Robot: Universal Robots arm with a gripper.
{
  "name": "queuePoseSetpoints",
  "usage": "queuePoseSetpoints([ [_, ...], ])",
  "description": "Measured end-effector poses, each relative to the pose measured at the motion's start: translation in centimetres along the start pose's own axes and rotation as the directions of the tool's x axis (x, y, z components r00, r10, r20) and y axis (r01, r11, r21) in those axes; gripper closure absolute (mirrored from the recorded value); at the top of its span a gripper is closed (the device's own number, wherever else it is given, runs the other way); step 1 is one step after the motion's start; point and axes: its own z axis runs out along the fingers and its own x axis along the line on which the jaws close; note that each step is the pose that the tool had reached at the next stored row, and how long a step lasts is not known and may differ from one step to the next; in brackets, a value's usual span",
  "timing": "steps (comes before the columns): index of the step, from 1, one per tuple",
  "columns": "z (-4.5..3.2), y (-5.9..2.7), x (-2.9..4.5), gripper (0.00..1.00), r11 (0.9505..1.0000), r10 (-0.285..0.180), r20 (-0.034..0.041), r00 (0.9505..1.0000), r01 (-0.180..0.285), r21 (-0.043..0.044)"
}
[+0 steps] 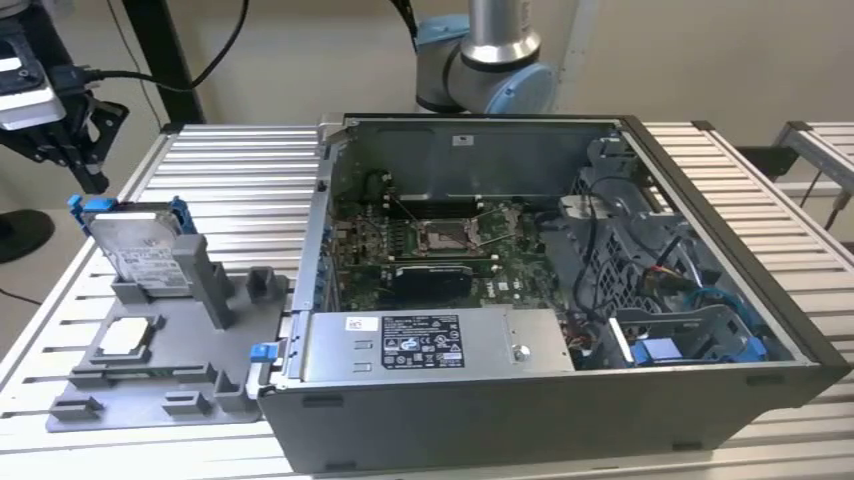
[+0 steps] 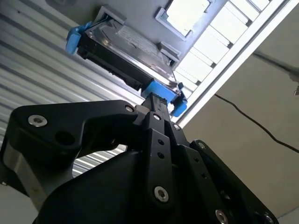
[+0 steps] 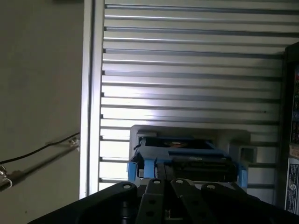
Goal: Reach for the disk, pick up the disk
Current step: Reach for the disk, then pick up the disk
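While the disk (image 1: 138, 245) is standing on edge in a slot of the grey holder (image 1: 200, 290) on the slatted metal table (image 1: 227, 170), the black gripper (image 1: 91, 175) is hanging just above its upper blue rail, at the exterior view's left. Whether it is touching that rail cannot be told, but it is clenched shut. In both wrist views the gripper (image 2: 156, 100) (image 3: 163, 183) is pointing at the blue-railed end of the disk (image 2: 126, 51) (image 3: 187, 156). A small silvery-white square chip (image 1: 124, 335) is lying flat on the holder nearer the camera, and an open computer case (image 1: 534, 410) is sitting just beside the holder, towards the exterior view's right.
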Motion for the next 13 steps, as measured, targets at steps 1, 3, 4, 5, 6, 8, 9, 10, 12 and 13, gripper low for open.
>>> queuePoseSetpoints([
  [1,0.0,-0.16,0.04,1.0,1.0,0.0,0.0001,1.0,0.0,0.0],
  [3,0.0,-0.49,0.1,1.0,1.0,0.0,0.0,1.0,0.0,0.0],
  [4,0.0,-0.67,0.1,1.0,1.0,0.0,0.0,1.0,0.0,0.0],
  [5,0.0,-0.8,0.11,1.0,1.0,0.0,0.0,1.0,0.0,0.0],
  [6,-0.01,-0.85,0.11,1.0,1.0,0.0,0.0,1.0,0.0,0.0001],
  [8,0.0,-0.85,0.11,1.0,1.0,0.0,0.0001,1.0,0.0,0.0],
  [9,-0.01,-0.85,0.11,1.0,1.0,0.0,0.0,1.0,0.0,0.0],
  [10,-0.01,-0.85,0.11,1.0,1.0,0.0,0.0001,1.0,0.0,0.0],
  [12,-0.01,-0.86,0.11,1.0,1.0,0.0,0.0,1.0,0.0,0.0],
  [13,0.0,-0.86,0.11,1.0,1.0,0.0,0.0001,1.0,0.0,0.0],
])
